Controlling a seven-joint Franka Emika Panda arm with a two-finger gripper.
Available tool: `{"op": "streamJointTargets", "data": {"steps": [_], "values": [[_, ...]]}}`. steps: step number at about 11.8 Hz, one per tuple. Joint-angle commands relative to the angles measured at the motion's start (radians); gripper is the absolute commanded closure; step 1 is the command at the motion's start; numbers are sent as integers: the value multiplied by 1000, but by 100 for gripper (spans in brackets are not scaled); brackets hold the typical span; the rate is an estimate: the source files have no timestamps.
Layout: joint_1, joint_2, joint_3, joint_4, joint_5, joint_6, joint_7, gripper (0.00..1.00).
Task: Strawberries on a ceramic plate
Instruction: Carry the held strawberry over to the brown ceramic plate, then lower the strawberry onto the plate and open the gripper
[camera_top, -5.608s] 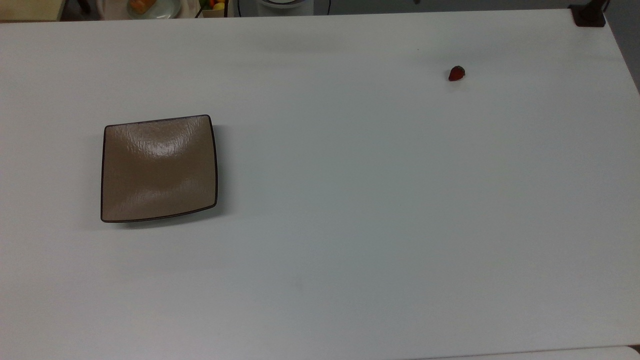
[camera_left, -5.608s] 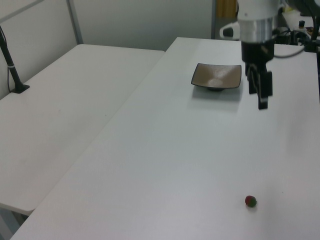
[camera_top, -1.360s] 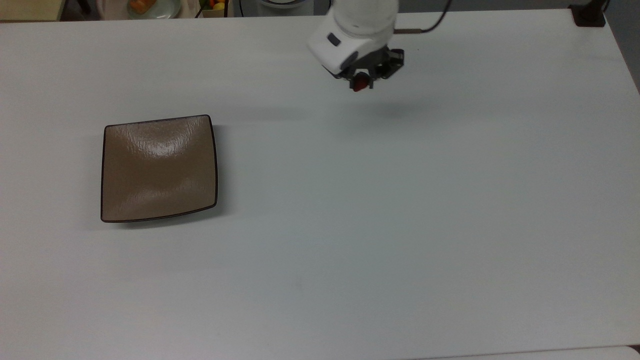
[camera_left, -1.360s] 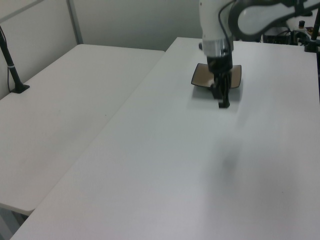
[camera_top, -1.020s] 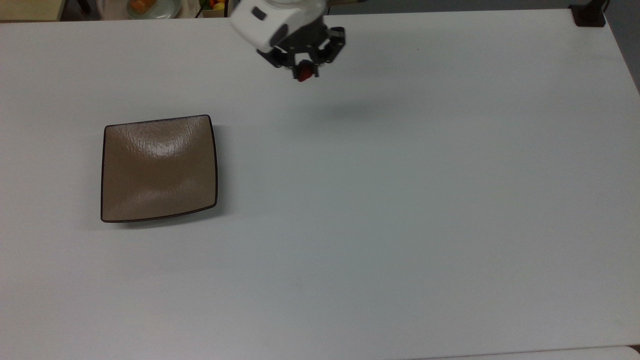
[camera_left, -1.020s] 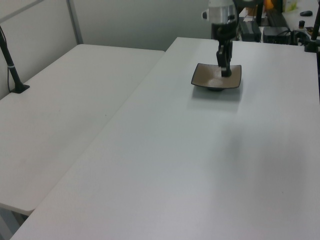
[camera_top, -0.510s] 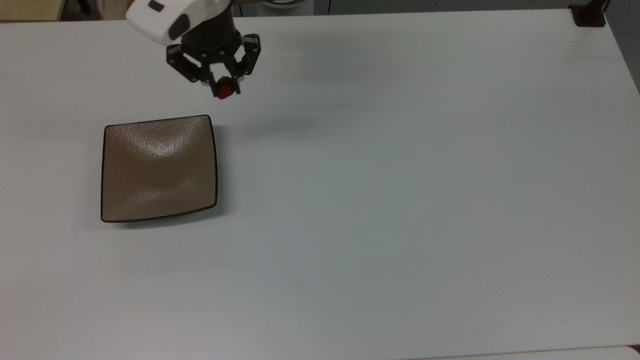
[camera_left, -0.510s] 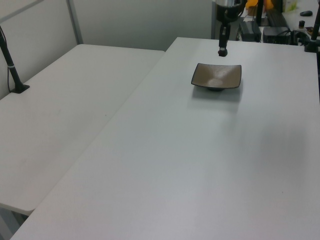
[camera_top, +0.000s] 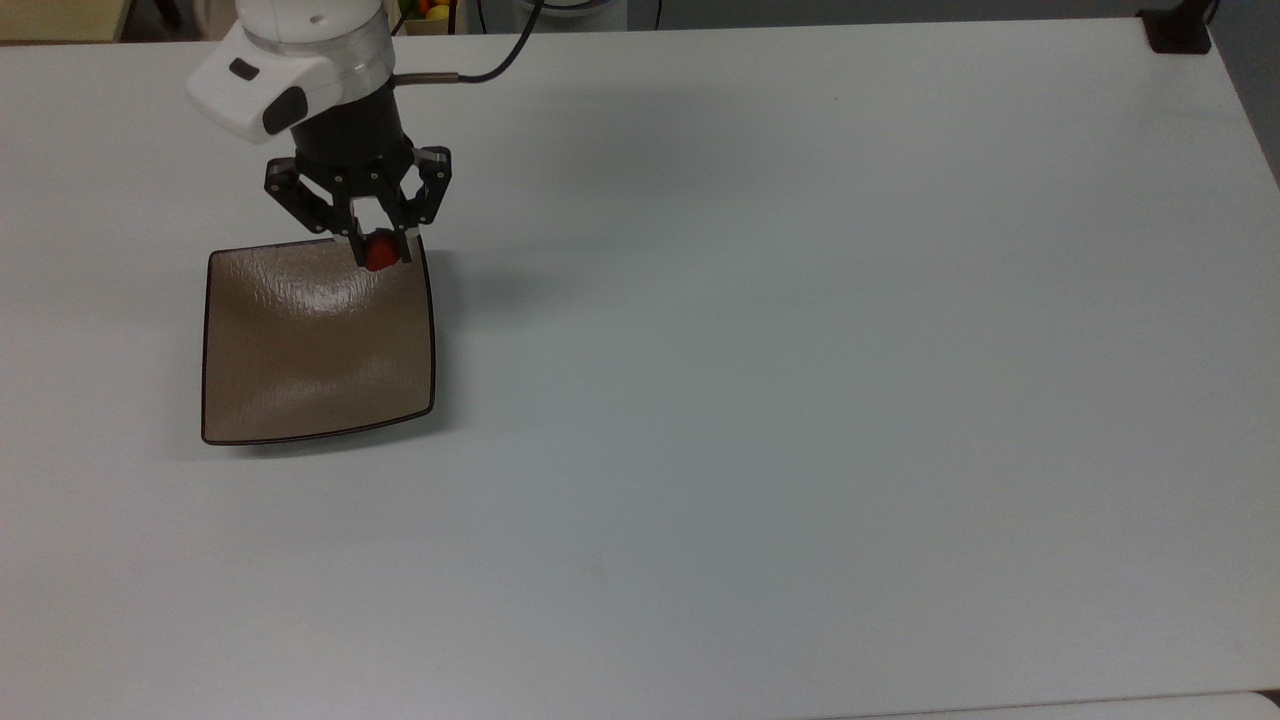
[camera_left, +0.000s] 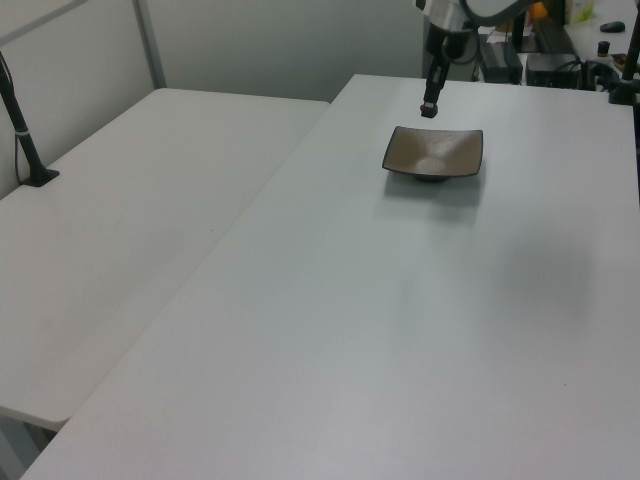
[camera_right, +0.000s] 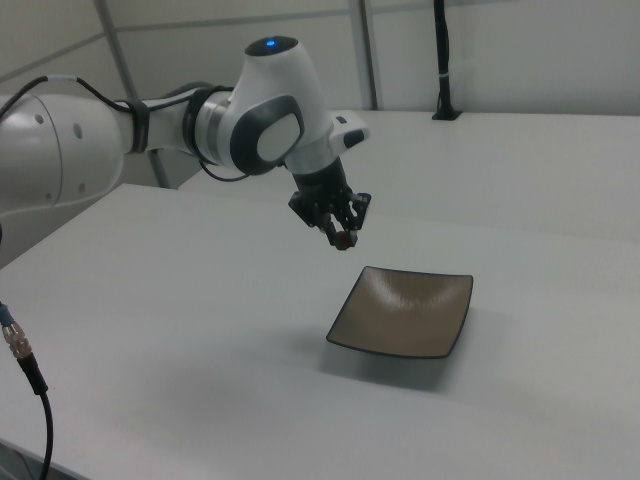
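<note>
This looks like a robotics lab: a white robot arm (camera_right: 150, 125) with trailing cables works over a plain white bench (camera_top: 800, 350), a second white bench (camera_left: 130, 230) adjoins it, black camera poles (camera_right: 441, 60) stand clamped at the edges, and bare partition walls (camera_left: 290, 45) surround them.

Strawberry (camera_top: 379, 251): one, pinched between the fingertips of gripper (camera_top: 380, 252), red.

Ceramic plate (camera_top: 300, 350): one, square, tan-brown, dark rim; lies below gripper, which hangs above its corner in top view.

Gripper: one, two-fingered.

White table (camera_top: 800, 350): two in left view, one beneath gripper, second (camera_left: 120, 240) well off to left view's left.

Black post (camera_left: 22, 135): one, on second table, far from gripper.
</note>
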Motion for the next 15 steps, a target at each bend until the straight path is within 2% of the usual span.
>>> {"op": "streamJointTargets", "data": {"steps": [1, 4, 10, 12, 15], "values": [[5, -8, -22, -112, -14, 156, -43, 87], [5, 24, -61, -157, -14, 274, -69, 87], [-27, 120, -61, -183, -14, 460, -72, 86], [-42, 151, -61, -182, -14, 469, -79, 86], [-42, 179, -61, -183, -14, 504, -83, 78]]}}
